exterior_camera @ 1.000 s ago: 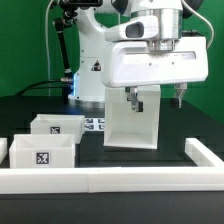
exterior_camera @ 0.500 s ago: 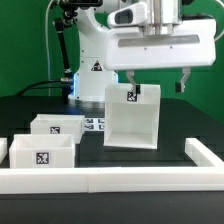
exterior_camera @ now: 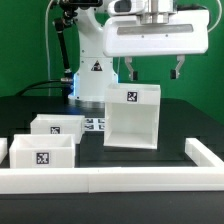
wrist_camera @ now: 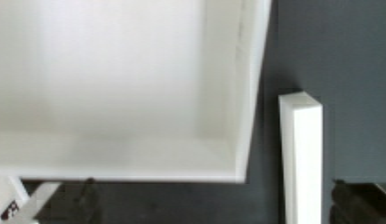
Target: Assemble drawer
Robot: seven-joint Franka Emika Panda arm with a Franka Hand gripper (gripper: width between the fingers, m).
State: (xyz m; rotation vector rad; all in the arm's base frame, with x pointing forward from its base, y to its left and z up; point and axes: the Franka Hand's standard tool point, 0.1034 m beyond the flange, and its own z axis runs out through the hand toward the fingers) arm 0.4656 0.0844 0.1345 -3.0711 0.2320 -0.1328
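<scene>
The drawer's tall white casing [exterior_camera: 133, 118] stands upright on the dark table, open side toward the camera, with a tag on its top front. Two small white open-top trays [exterior_camera: 57, 126] [exterior_camera: 42, 153] sit at the exterior view's left, each with a tag. My gripper [exterior_camera: 154, 70] hangs above the casing, open and empty, one finger [exterior_camera: 130, 71] over it and the other beyond its right side. In the wrist view the casing [wrist_camera: 119, 90] fills most of the picture, and the gripper [wrist_camera: 215, 200] shows only as two dim dark fingertips, wide apart.
A long low white rail [exterior_camera: 110, 181] runs along the front and turns back at the exterior view's right [exterior_camera: 206, 156]; it also shows in the wrist view [wrist_camera: 302, 150]. The marker board [exterior_camera: 93, 124] lies behind the trays. The robot base stands at the back.
The gripper has risen from down at the casing's top edge to just above it, open. The casing stays put and its tag is now uncovered.
</scene>
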